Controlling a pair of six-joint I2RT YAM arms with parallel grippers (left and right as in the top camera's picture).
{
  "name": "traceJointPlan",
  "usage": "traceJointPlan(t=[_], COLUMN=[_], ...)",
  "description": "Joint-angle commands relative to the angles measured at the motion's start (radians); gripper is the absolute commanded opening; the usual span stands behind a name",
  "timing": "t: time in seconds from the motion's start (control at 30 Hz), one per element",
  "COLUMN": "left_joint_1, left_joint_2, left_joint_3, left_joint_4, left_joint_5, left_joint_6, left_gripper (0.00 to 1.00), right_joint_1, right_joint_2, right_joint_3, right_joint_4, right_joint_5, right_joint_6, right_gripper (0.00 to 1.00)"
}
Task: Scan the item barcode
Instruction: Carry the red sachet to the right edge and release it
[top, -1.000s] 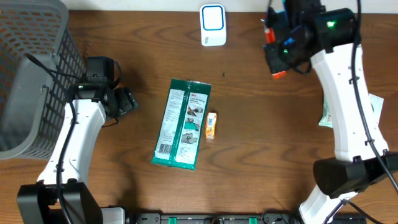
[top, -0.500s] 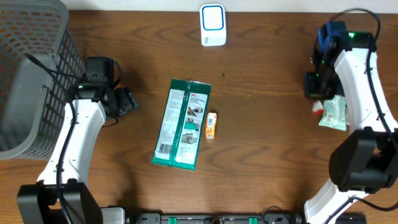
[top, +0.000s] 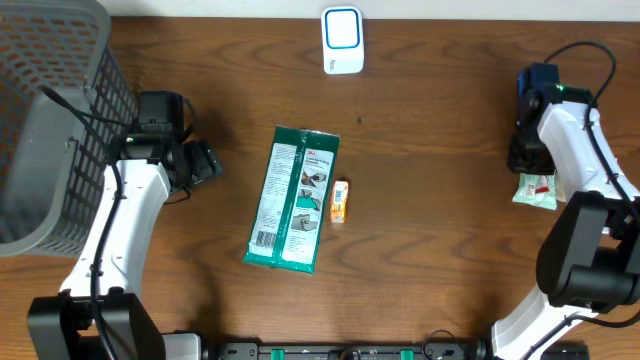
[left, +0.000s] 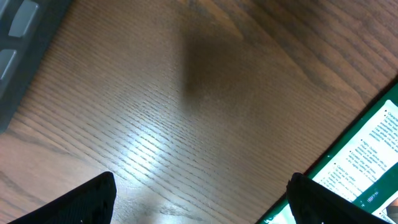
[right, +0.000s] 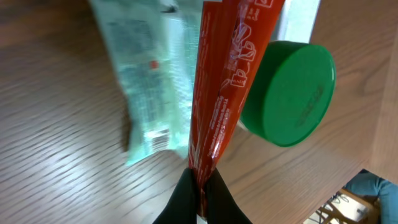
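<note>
Sachet (right: 227, 81), seemingly, tight in right tool (right: 200, 186), newly beside pale pack (right: 149, 81); left tool (left: 202, 202) agape.

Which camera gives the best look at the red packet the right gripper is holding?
Right wrist view: the red packet runs up the frame, its end pinched in the right gripper. Overhead, the right arm hides nearly all of it. The left wrist view shows none of it.

Right pincer (right: 199, 186) with red sachet (right: 225, 87), swung away from scanner (top: 341, 40) — now down over pale packet (top: 537, 189)
</note>
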Motion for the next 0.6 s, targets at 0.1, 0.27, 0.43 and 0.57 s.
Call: traceJointPlan(t=[0.1, 0.27, 0.43, 0.57], left_joint_1=[0.003, 0.003, 0.003, 0.003], left_joint_2=[-0.003, -0.003, -0.003, -0.003], left_joint_3=[0.005, 0.005, 0.005, 0.005], left_joint_4=[0.0, 0.0, 0.0, 0.0], left_joint_5=[-0.016, -0.016, -0.016, -0.016], left_joint_6=[0.002, 0.003, 0.002, 0.002], left_gripper=[0.89, 0.89, 0.89, 0.89], right_joint_1=[-0.047, -0.052, -0.052, -0.052], right_joint_2=[0.001, 0.001, 0.001, 0.001], right_joint_3=[-0.056, -0.056, -0.056, -0.056], right_joint_4=[0.046, 0.049, 0.055, 0.054], right_joint_5=[0.045, 0.003, -0.017, -0.017], right_joint_6=[0.006, 0.005, 0.005, 0.005], right_gripper=[0.3, 0.52, 0.57, 0.47])
